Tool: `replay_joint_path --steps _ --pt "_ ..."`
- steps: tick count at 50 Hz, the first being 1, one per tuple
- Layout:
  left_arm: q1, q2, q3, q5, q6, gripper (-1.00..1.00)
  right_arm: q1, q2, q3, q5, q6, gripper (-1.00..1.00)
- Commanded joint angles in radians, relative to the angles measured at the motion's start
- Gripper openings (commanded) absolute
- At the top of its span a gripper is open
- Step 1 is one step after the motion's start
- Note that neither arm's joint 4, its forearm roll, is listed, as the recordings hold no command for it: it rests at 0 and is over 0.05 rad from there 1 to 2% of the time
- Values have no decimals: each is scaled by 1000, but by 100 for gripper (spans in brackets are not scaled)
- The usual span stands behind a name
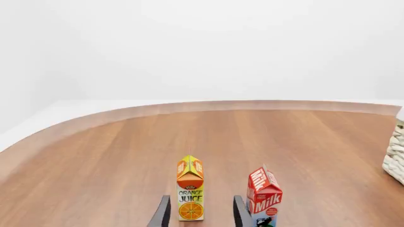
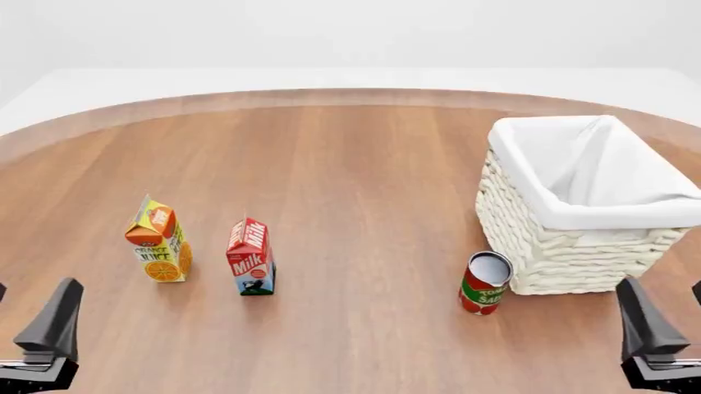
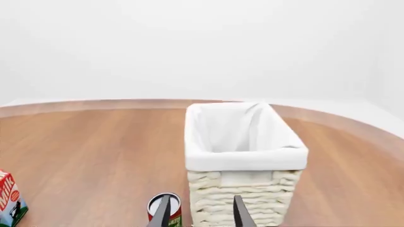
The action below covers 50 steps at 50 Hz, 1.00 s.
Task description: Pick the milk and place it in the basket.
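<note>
Left wrist view: the left pincer (image 1: 198,213) is open and holds nothing, its two dark fingers straddling the line to the juice (image 1: 190,195) rather than the milk (image 1: 263,197), which stands upright just beside it. The milk is a red gable-top carton with white lettering and a blue-white base. The risk here is plain — an advance along this line would close on the juice, or clip the milk with the finger nearest it and topple it.

Front view: the milk (image 2: 251,257) stands toward the counter's near-left part, close to the juice (image 2: 159,240) but apart from it; the basket (image 2: 580,205) sits well apart by the right edge, with a can (image 2: 484,282) just before its near-left corner. A single full finger of each pincer and a sliver of its other show at the near corners. A carry across could knock the can, or catch the basket's tall rim if kept low.

Right wrist view: the right pincer (image 3: 200,213) is open and empty, facing the basket (image 3: 243,158) and can (image 3: 164,208); the milk (image 3: 9,198) shows at the edge of this view.
</note>
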Motion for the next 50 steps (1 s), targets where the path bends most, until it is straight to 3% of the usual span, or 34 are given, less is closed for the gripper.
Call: replay_joint_path --steps 1,12,31,38,50 --pt "0 4 -3 -1 0 100 13 51 0 -33 6 100" --pt "0 4 -3 -1 0 100 35 137 0 -101 -7 100" --pt "0 4 -3 -1 0 100 176 298 -12 -206 -19 100" --pt "0 4 -3 -1 0 100 208 300 -37 -183 -25 100" --pt "0 4 -3 -1 0 100 305 410 -41 -247 -47 100"
